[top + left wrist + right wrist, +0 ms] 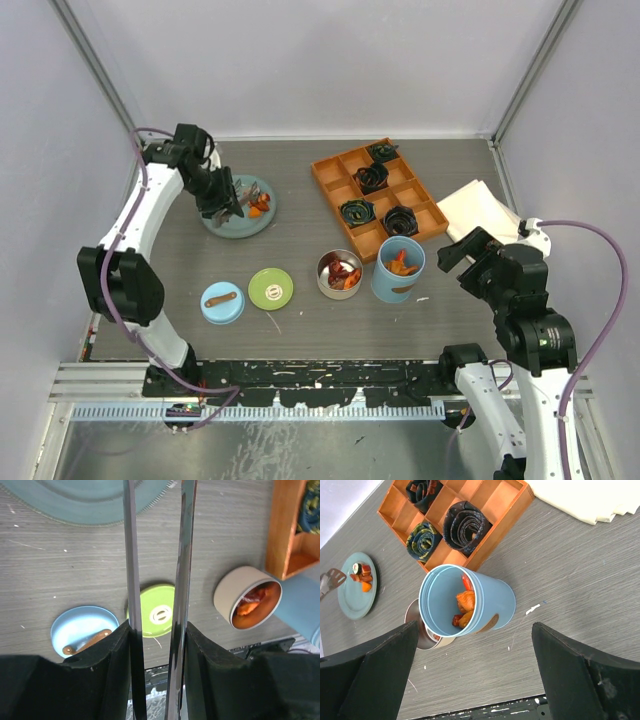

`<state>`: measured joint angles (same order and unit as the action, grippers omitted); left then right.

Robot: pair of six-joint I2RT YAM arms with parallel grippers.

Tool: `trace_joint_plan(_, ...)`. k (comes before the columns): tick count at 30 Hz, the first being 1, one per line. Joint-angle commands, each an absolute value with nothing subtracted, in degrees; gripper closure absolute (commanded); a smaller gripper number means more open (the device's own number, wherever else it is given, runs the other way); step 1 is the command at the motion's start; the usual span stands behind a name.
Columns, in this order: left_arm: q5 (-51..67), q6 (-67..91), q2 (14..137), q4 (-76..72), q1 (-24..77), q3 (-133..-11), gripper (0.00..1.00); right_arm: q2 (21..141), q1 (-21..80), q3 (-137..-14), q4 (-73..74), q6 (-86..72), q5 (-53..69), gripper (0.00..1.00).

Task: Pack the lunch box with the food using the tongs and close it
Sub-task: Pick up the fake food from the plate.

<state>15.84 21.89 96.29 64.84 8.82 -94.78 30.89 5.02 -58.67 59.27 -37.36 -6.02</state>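
Note:
My left gripper is shut on the tongs, whose two grey arms run between its black fingers. The tong tips hang over the teal plate, where a few chunks of food lie. The shallow steel tin and the light-blue cylinder of the lunch box stand open mid-table, each with food inside. The green lid and the blue lid lie flat to their left. My right gripper hovers wide open near the cylinder, holding nothing.
An orange compartment tray of black coils sits behind the cylinder. A folded white cloth lies at the right edge, beside my right arm. Grey walls close in the table on three sides.

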Motion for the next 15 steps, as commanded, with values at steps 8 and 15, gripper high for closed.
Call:
trace_joint_plan(8, 15.1, 23.1, 98.6, 59.0, 3.2, -94.0, 0.59, 32.8, 4.8, -59.9, 57.4, -36.5, -7.1, 0.00)
trace_joint_plan(15, 21.0, 24.1, 101.1, 57.2, 2.6, -92.9, 0.60, 33.2, 4.8, -59.5, 57.0, -36.5, -6.9, 0.00)
